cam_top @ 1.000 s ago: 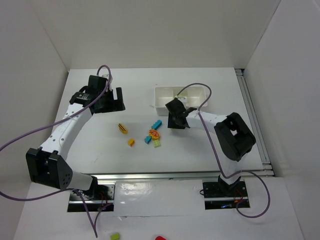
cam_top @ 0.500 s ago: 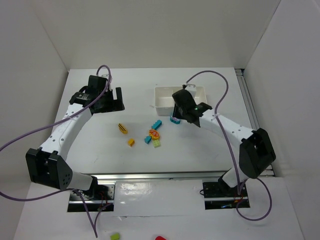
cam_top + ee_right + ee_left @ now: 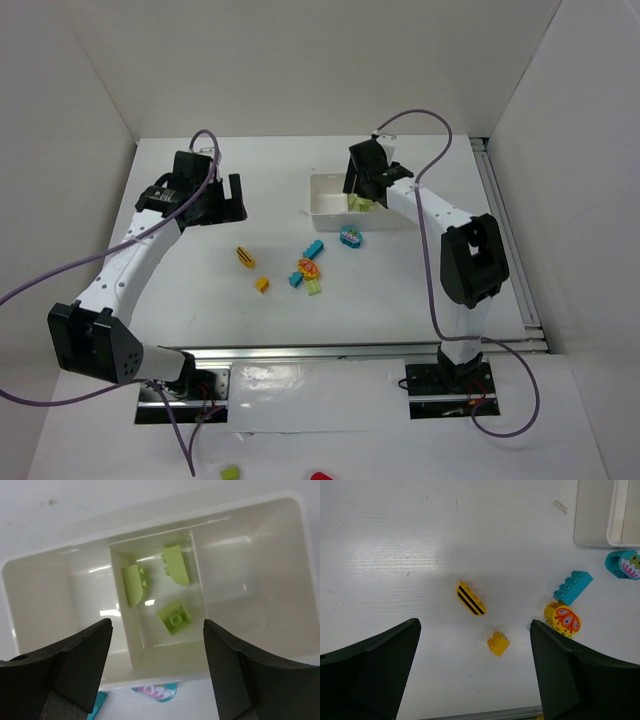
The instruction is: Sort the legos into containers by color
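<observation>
Tray (image 3: 250,545) at far right-centre of table (image 3: 200,280); three lime green bricks (image 3: 174,617) lie in its middle compartment (image 3: 150,645). Right gripper (image 3: 156,630) hangs directly above that compartment; jaws apart and free. Left gripper (image 3: 474,630) hovers over far left of table; jaws spread wide and free. Loose on table: cyan flower piece (image 3: 623,565) just beside tray's near wall; cyan brick (image 3: 572,587), yellow flower piece (image 3: 562,619), striped yellow brick (image 3: 471,599) and small yellow brick (image 3: 498,643) lie nearer and further left.
</observation>
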